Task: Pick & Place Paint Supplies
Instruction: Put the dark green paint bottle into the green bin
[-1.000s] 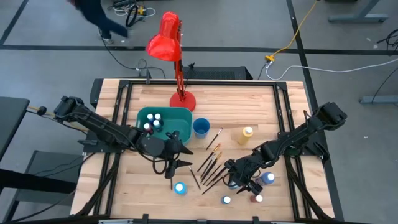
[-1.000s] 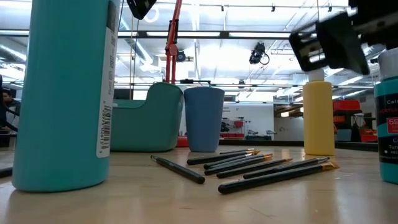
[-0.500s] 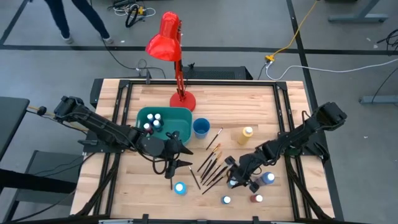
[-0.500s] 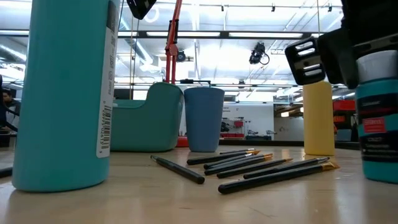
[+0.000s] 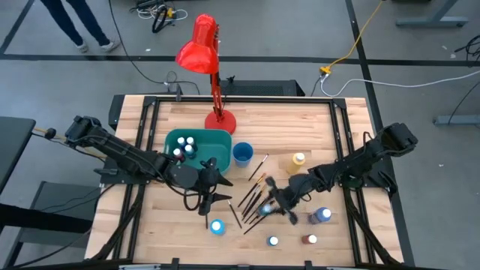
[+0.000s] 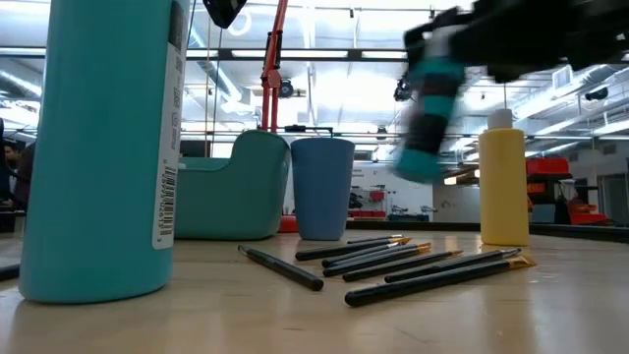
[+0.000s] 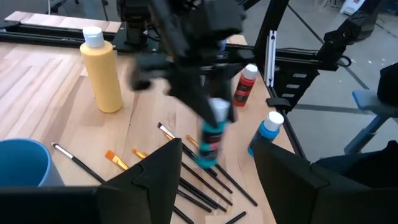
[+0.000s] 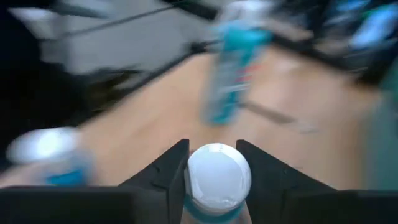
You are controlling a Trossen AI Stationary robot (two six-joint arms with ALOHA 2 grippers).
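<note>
Your right gripper (image 5: pixel 271 202) is clamped on a teal paint bottle (image 7: pixel 211 135), white cap (image 8: pixel 218 172) between the fingers, held in the air tilted over the brushes (image 5: pixel 253 196), in front of the blue cup (image 5: pixel 242 153). Your left gripper (image 5: pixel 212 182) hangs with fingers apart just in front of the teal bin (image 5: pixel 198 141), beside the cup, holding nothing. Yellow bottle (image 5: pixel 298 162) stands to the right of the cup.

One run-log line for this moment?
right gripper: shut on teal white-capped paint bottle, lifted over dark-handled brushes | left gripper: open, beside teal plastic bin
</note>
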